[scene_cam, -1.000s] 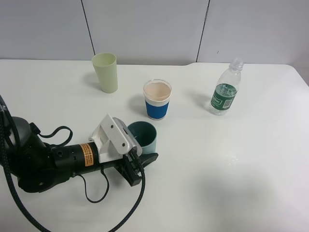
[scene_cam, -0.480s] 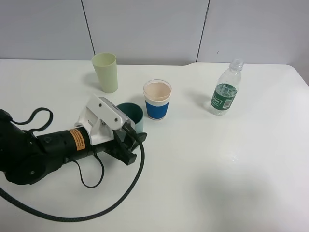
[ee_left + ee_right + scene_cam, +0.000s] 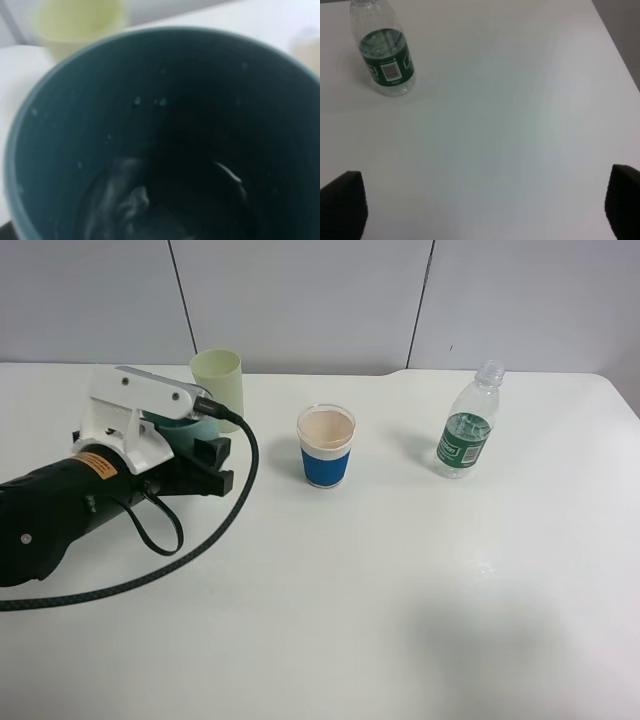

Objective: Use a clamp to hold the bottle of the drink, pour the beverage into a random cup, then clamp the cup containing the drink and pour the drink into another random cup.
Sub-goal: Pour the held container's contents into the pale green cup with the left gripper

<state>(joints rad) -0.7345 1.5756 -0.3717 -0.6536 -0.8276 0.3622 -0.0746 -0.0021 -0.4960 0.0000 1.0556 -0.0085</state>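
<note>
**Left gripper** (image 3: 228, 462)
- Clenched around the short teal cup (image 3: 188, 429), with the cup's mouth filling the left wrist view.
- Inside the cup: droplets on the inner wall and a little clear liquid at the bottom.
- Just beyond these jaws, right beside the held cup: pale yellow-green tumbler (image 3: 219, 388), upright. Cannot tell whether touching or apart.
- Off to the side of these jaws, toward mid-table and clearly apart: white cup with blue sleeve (image 3: 326, 448), upright, with a pale interior.
- Trailing behind the jaws across the table: a black cable (image 3: 236, 502) in a wide loop.

**Right gripper** (image 3: 480, 210)
- Released, with the fingertips spread wide over bare tabletop and nothing between them.
- Ahead of these jaws and well apart, offset toward one fingertip: bottle (image 3: 385, 60), upright, clear with a green label.

**Surroundings**
- Below: white table (image 3: 450, 590), smooth.
- Behind: grey wall panels (image 3: 300, 300) with dark vertical seams.
</note>
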